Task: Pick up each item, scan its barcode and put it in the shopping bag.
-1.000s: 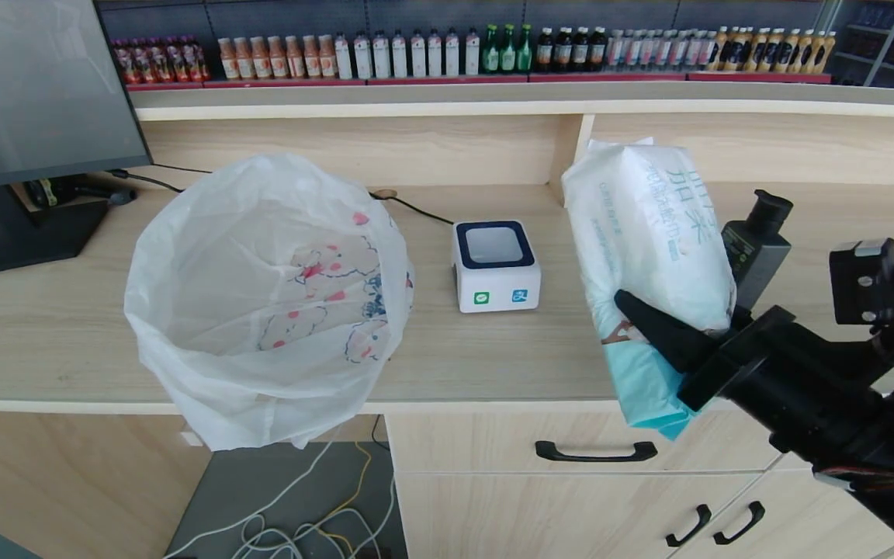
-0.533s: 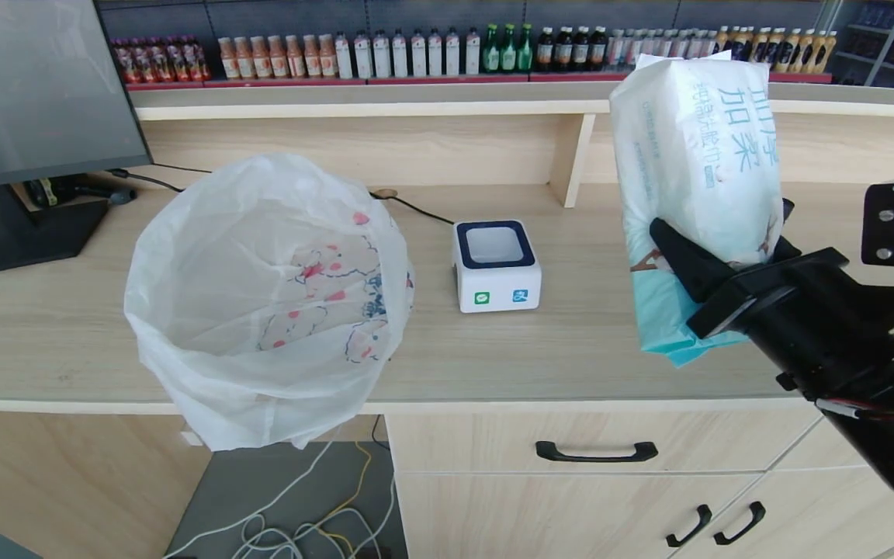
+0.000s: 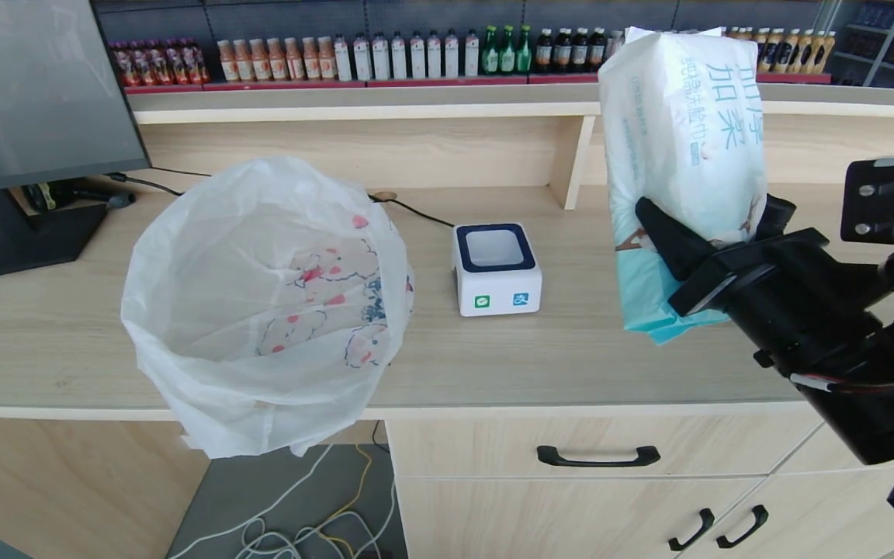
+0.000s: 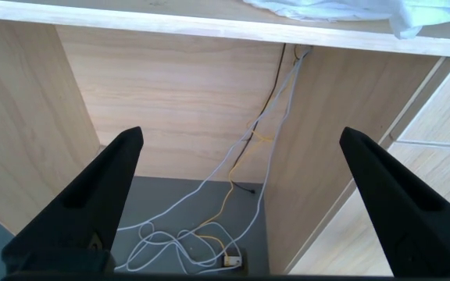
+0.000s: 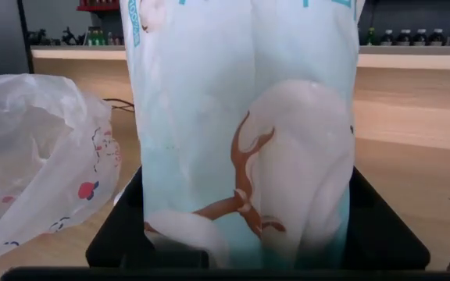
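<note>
Two black fingers of the right gripper [image 3: 709, 227] clamp the lower half of the white-and-teal tissue pack [image 3: 684, 132], held upright above the counter [image 3: 532, 357], right of the scanner [image 3: 496, 268]. The shopping bag [image 3: 183, 233] stands open left of the scanner. The left gripper [image 4: 241, 139] hangs spread wide below the counter edge

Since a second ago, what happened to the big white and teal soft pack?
The right gripper, shut on the white and teal soft plastic pack, raised it a little higher above the pale wooden counter, stood it upright and nudged it slightly right. The white plastic shopping bag and the small white box scanner stayed put.
</note>
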Tool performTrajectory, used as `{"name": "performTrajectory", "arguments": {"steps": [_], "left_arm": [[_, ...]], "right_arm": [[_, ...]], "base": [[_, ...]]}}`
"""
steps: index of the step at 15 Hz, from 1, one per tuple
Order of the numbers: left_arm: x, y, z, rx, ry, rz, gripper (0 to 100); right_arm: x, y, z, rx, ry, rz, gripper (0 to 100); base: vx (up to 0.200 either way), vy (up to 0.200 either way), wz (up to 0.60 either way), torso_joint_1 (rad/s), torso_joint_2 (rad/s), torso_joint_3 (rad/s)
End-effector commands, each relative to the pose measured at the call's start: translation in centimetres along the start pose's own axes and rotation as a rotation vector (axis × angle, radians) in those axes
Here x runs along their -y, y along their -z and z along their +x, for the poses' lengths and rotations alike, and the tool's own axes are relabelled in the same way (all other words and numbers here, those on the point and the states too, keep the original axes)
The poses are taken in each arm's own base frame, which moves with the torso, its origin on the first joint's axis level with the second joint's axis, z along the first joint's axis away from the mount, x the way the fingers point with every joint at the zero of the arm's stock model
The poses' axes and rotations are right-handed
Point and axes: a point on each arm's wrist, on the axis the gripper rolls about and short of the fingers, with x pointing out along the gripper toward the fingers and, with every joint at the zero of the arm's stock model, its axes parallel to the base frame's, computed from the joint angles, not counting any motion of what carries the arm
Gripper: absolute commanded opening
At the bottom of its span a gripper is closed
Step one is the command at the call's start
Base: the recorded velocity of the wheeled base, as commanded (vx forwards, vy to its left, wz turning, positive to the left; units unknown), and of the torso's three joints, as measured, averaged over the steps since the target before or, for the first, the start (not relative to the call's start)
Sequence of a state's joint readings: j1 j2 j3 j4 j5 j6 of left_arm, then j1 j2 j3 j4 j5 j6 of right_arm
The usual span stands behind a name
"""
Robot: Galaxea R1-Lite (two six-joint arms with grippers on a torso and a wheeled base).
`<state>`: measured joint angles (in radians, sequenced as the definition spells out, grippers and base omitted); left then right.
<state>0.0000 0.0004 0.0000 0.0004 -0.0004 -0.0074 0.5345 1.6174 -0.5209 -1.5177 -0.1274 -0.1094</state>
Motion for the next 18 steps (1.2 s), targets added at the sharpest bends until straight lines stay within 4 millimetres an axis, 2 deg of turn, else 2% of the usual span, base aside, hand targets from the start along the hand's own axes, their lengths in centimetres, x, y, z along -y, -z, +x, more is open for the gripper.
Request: {"name": "performTrajectory", "arguments": {"steps": [1, 8, 14, 18], "left_arm": [[0.0, 0.0, 0.0, -0.001, 0.000, 0.000, 100], [0.0, 0.0, 0.0, 0.001, 0.000, -0.002, 100], [0.0, 0.0, 0.0, 0.001, 0.000, 0.004, 100], [0.0, 0.0, 0.0, 0.001, 0.001, 0.004, 100]], "right_arm": [[-0.1, 0.4, 0.4, -0.010, -0.004, -0.002, 0], [-0.1, -0.1, 0.1, 0.007, -0.006, 0.005, 0], [-0.2, 0.0, 0.0, 0.001, -0.006, 0.003, 0], [-0.3, 1.1, 0.2, -0.028, -0.005, -0.001, 0]], "base": [[0.000, 0.200, 0.00, 0.002, 0.01, 0.007], [0.000, 0.200, 0.00, 0.000, 0.00, 0.002], [0.000, 0.000, 0.00, 0.000, 0.00, 0.000], [0.000, 0.000, 0.00, 0.000, 0.00, 0.000]]}}
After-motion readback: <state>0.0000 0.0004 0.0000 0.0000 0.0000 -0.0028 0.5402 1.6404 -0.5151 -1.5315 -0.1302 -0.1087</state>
